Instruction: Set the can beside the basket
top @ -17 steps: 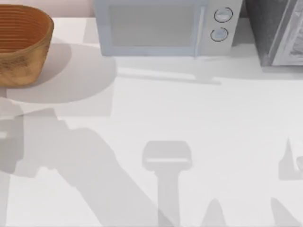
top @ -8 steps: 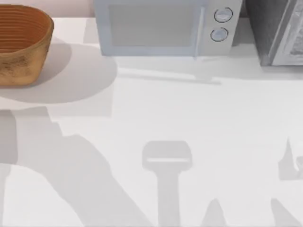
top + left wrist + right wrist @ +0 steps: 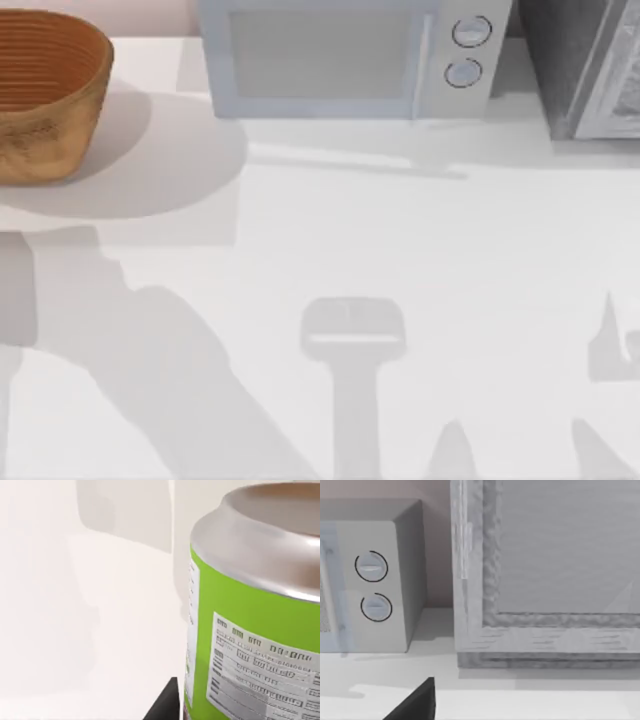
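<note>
The can (image 3: 250,630) looms very close in the left wrist view, with a green side, a printed white label and a silver end. One dark finger (image 3: 163,707) of my left gripper rests against its side, so the gripper is shut on the can above the white table. The basket (image 3: 45,95), round, woven and orange-brown, stands at the table's far left corner in the top view. A dark part of my right gripper (image 3: 415,704) shows in the right wrist view, facing the back right of the table.
A white microwave (image 3: 345,55) stands along the back edge, its two dials (image 3: 372,585) close to the right gripper. A grey box (image 3: 585,65) fills the back right corner. Arm shadows lie across the front of the table.
The left arm's shadow has slid left and toward the front edge, away from the basket. The basket, the microwave and the right arm's shadow have stayed put.
</note>
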Available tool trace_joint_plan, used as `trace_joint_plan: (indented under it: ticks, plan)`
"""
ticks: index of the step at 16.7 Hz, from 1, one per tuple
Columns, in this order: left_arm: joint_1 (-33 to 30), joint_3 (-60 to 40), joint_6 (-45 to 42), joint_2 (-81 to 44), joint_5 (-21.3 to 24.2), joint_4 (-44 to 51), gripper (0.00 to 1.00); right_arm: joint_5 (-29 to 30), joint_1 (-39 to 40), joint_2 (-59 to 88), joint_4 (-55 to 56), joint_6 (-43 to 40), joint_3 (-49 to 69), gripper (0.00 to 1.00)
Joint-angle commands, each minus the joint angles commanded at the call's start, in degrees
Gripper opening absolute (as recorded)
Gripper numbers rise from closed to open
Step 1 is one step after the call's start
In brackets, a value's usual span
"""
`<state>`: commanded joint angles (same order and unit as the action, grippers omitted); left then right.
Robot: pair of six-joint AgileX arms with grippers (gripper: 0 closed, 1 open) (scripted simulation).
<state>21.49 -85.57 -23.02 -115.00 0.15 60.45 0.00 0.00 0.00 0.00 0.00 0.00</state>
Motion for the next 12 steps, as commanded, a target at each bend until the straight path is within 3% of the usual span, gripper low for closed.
trace_joint_plan:
  ticks: [2,12]
  plan:
    - [0.0,0.0,0.0,0.0,0.0,0.0,0.0,0.0,0.0,0.0,0.0,0.0,0.0,1.0]
    - [0.0,0.0,0.0,0.0,0.0,0.0,0.75,0.0,0.0,0.0,0.0,0.0,0.0,1.0]
